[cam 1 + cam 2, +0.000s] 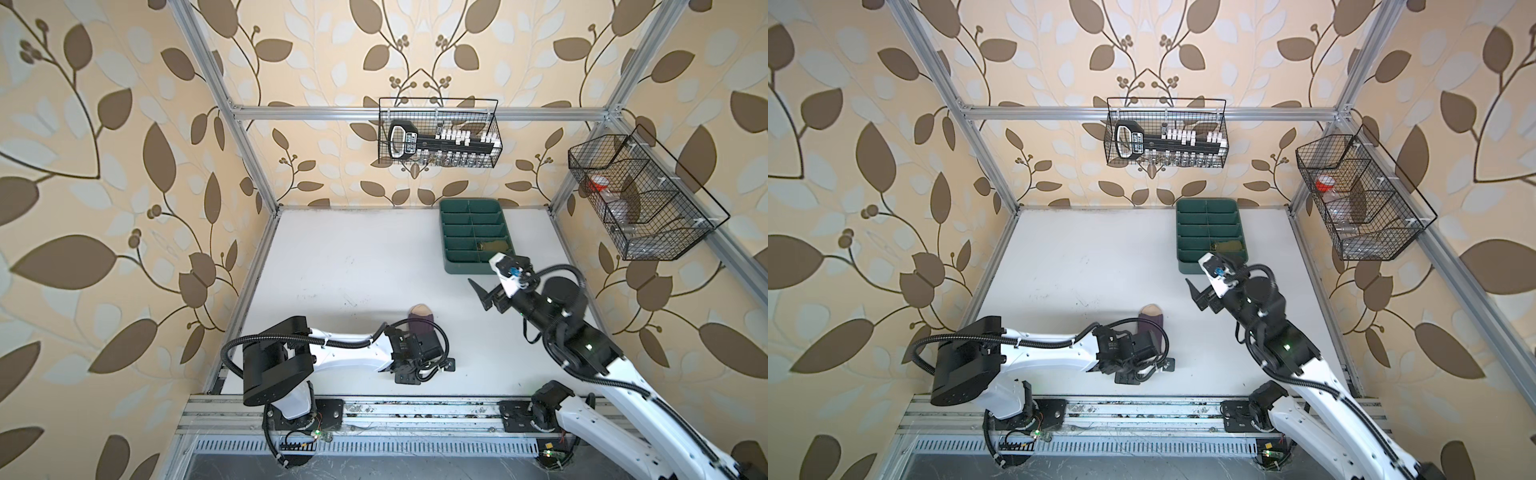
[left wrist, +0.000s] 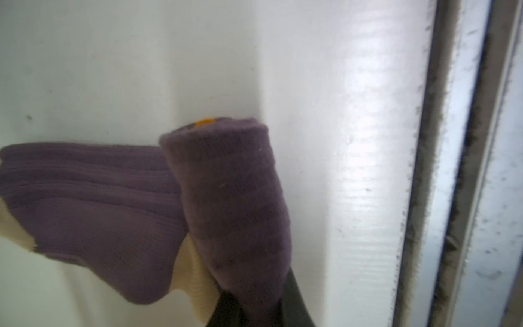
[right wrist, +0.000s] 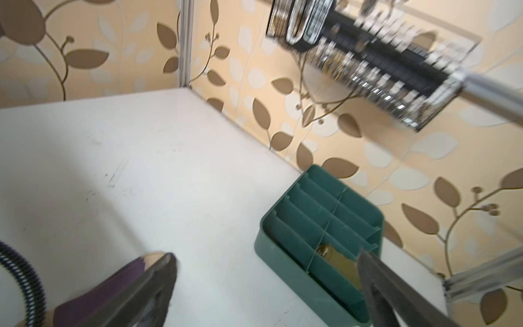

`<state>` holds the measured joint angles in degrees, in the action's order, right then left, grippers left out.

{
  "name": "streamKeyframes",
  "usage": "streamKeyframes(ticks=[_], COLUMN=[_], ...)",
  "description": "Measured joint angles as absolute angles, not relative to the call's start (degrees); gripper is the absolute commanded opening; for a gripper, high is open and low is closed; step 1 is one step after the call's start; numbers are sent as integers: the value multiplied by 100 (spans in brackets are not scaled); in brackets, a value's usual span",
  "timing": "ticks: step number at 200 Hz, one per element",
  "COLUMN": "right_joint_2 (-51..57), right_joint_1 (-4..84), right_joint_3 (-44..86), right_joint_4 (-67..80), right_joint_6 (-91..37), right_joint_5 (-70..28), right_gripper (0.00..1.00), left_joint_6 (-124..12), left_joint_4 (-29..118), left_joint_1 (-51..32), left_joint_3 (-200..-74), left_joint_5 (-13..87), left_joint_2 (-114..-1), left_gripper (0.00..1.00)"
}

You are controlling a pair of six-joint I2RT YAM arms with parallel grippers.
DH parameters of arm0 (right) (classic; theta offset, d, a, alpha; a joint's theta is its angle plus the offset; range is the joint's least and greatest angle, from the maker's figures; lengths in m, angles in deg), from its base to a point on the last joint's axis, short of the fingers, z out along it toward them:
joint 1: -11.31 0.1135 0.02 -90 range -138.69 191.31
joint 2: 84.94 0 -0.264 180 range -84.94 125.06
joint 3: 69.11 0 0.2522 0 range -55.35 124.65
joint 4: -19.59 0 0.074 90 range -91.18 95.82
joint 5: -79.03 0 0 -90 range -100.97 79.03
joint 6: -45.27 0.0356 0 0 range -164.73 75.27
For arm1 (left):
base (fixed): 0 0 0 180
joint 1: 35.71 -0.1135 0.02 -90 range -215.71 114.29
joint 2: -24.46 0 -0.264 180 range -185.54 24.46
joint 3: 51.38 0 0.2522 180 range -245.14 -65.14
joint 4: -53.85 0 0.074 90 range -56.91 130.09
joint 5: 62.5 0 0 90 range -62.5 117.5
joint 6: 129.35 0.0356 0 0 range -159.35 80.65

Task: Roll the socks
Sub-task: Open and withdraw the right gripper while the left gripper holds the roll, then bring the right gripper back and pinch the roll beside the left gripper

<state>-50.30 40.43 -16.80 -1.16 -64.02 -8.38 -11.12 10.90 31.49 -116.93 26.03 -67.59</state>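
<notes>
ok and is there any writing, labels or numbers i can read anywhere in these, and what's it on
No text here is legible.
Label on the black tool rack in the wire basket: printed, too small in both top views, blurred in the right wrist view.
White marks on the left arm's wrist block: too small to read.
purple sock, green tray: no text seen.

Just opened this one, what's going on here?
The left tool is clamped on the rolled-up end of the purple sock, which lies on the white table with its foot and beige toe flat beyond the roll. The right tool is open and empty, hanging above the table beside the dark green divided tray. The olive sock sits in one of the tray's near compartments. So one sock looks put away and the other is mid-roll.
</notes>
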Motion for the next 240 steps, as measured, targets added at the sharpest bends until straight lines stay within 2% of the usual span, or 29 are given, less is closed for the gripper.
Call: streamKeyframes(ticks=[31,68,104,137,163,194,214,240], right_joint_2=[-6099,-6495,-6541,-6538,-6095,-5002,-4335,-3671], right_joint_1=[4094,4575,5573,6756,7927,9230,9390,9189], right_joint_3=[-2004,-2008,-1997,-2000,-2035,-2513,-2944,-3333], right_joint_4=[-562,-1644,-2914,-3650,-3764,-3176,-2562,-1666], right_joint_6=[-7174,-8323,-9145,-9222,-8916,-8537,-8336,-8234], right_joint_5=[-1065,-1282,-1194,-877,-379,410,681,827], right_gripper=[100,94,86,72,57,52,52,53], left_joint_6=[-1422,-2305,-3197,-3990,-4469,-4849,-4976,-5048], left_joint_4=[459,63,290,1005,1654,2306,2605,2839], left_joint_1=[2755,2705,2681,2679,2646,2609,2611,2611], left_joint_3=[-12478,-12939,-12767,-12179,-11696,-11248,-11084,-10961], left_joint_5=[3263,3628,3945,4220,4430,4609,4701,4786], left_joint_2=[-7347,-7730,-7651,-7295,-7024,-6792,-6733,-6689], left_gripper=[3,4,4,6,6,6,6,6])
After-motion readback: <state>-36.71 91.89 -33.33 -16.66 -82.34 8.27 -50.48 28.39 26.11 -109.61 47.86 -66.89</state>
